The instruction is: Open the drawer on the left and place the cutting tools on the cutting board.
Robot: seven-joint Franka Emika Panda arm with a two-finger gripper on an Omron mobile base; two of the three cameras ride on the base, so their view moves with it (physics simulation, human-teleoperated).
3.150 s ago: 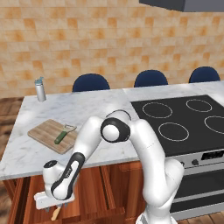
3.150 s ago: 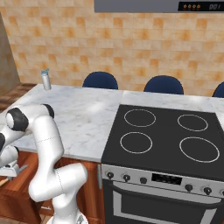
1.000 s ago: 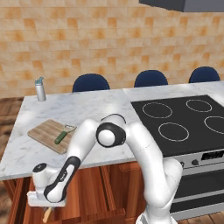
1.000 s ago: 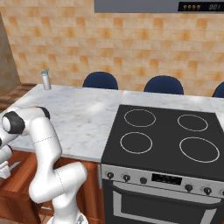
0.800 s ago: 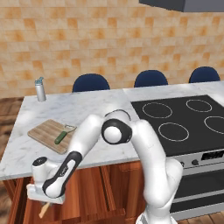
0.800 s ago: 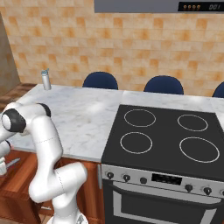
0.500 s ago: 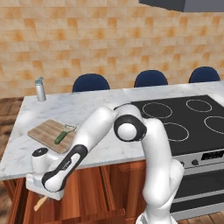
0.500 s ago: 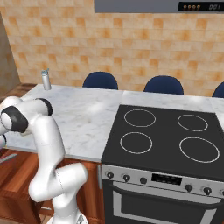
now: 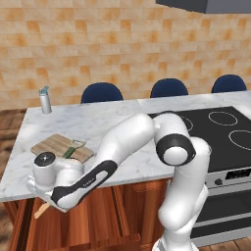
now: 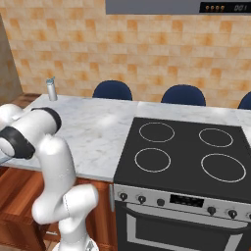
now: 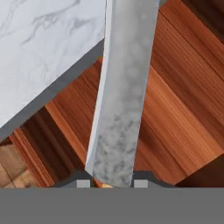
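Observation:
My gripper (image 9: 45,200) hangs just in front of the counter's left front edge, shut on the knife. Its tan handle (image 9: 41,211) pokes out below the hand. In the hand view the grey blade (image 11: 120,100) runs up from between my fingertips (image 11: 83,183), across the counter edge and the open wooden drawer. The cutting board (image 9: 54,145) lies on the counter's left end, behind and above the hand. The green-handled peeler (image 9: 72,149) rests on the board's near right part. The drawer stands open below the hand.
A grey water bottle (image 9: 45,100) stands at the counter's back left corner. The black cooktop (image 9: 220,125) takes up the right side, with the oven front (image 10: 181,211) below. Blue chair backs (image 9: 102,92) line the far side of the marble counter (image 9: 117,117).
The hand has risen from low in front of the cabinet to just below counter height, carrying the knife up with it. The peeler and board have stayed put.

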